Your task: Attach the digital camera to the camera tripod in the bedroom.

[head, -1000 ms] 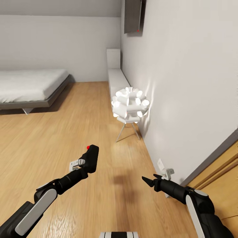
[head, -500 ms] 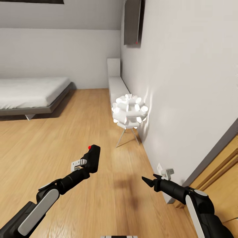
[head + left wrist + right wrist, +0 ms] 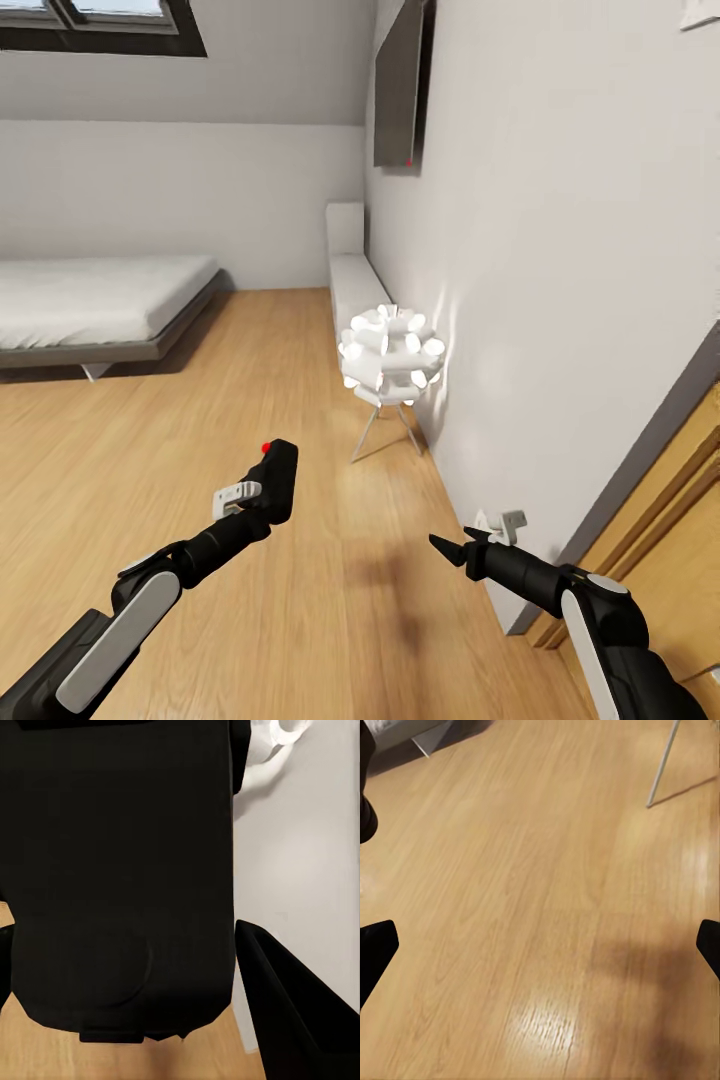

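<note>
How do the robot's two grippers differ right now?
The left gripper is shut on the black camera, its red button on top; the right gripper is open and holds nothing. The left one is raised and reaches further forward; the right one sits lower, near the wall. Both are black, on black-and-white arms, and hover over the wood floor.

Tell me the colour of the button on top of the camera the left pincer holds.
Bright red, on the small black compact digital camera; clearest in the head view.
</note>
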Motion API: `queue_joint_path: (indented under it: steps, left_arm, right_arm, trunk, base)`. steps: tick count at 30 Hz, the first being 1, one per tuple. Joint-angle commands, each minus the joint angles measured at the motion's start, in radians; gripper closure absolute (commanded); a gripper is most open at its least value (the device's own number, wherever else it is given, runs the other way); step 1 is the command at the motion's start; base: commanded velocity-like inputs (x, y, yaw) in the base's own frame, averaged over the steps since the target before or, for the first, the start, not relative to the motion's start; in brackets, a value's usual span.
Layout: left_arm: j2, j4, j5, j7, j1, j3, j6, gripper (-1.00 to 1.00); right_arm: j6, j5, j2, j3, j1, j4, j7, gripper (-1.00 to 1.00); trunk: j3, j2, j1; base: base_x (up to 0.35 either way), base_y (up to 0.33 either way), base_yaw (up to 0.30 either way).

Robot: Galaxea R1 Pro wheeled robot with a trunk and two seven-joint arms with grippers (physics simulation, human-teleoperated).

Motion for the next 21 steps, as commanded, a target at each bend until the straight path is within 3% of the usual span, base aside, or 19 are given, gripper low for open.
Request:
queue_joint_path:
  steps: [1,21]
  left_arm:
    - [0.001,-0.002,0.009,0.008,-0.001,-0.002,0.001,1.0]
    - [0.001,-0.002,0.01,0.008,-0.001,-0.002,-0.001,1.0]
  right_arm:
    - [0.009,-0.008,0.0,-0.001,-0.001,0.0,0.0,-1.0]
    - [0.008,-0.007,0.0,-0.001,-0.001,0.0,0.0,-1.0]
  trunk:
    - [0.003,0.0,-0.001]
    - [0.08,0.005,-0.01]
  base:
    - [0.0,0.0,0.0]
    - [0.0,0.0,0.0]
